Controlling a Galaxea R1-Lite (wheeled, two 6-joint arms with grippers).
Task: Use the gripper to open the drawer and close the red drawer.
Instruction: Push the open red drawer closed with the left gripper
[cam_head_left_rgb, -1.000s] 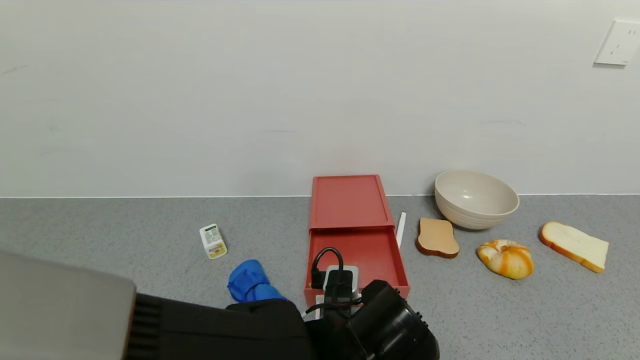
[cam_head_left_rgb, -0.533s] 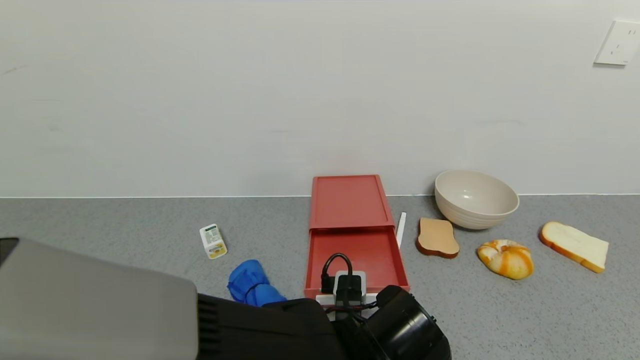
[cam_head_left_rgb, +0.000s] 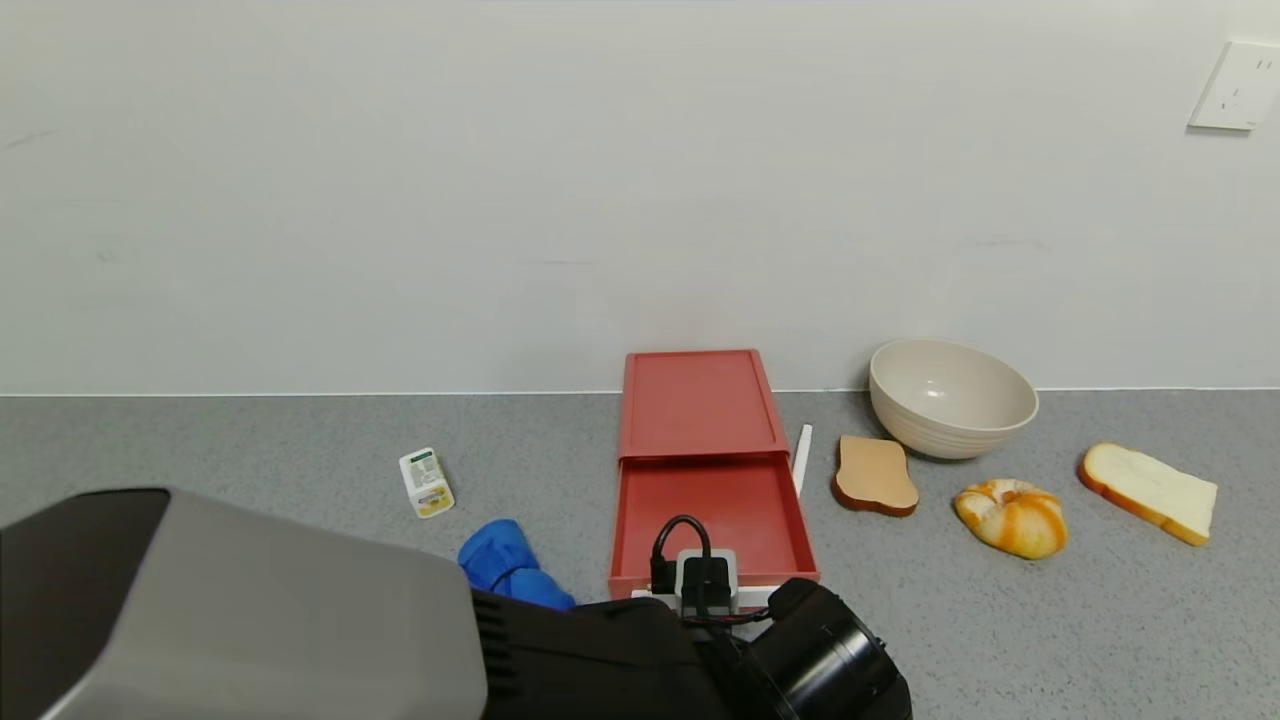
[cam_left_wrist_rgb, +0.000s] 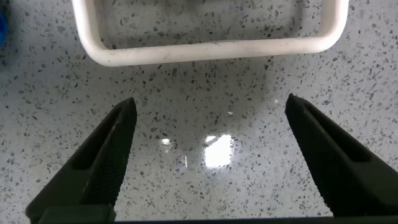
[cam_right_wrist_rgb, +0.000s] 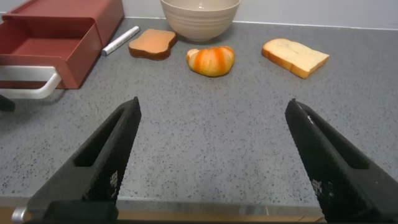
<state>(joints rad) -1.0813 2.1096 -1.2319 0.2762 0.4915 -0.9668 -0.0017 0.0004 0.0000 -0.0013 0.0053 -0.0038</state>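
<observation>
Salmon-red plastic drawer (cam_head_left_rgb: 712, 500) tray sits open; light, slides easily. Grip or push the stiff white loop handle (cam_left_wrist_rgb: 211, 48). Left claw (cam_left_wrist_rgb: 208, 158) wide open, empty, just short of handle.

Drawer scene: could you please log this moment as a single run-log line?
drawer: tray pulled out, empty | handle: free | left gripper: open, just short of handle, over counter | right gripper: open, idle, over counter

Red drawer (cam_head_left_rgb: 705, 455) against wall, tray pulled out (white loop handle (cam_left_wrist_rgb: 208, 46) facing robot).
</observation>
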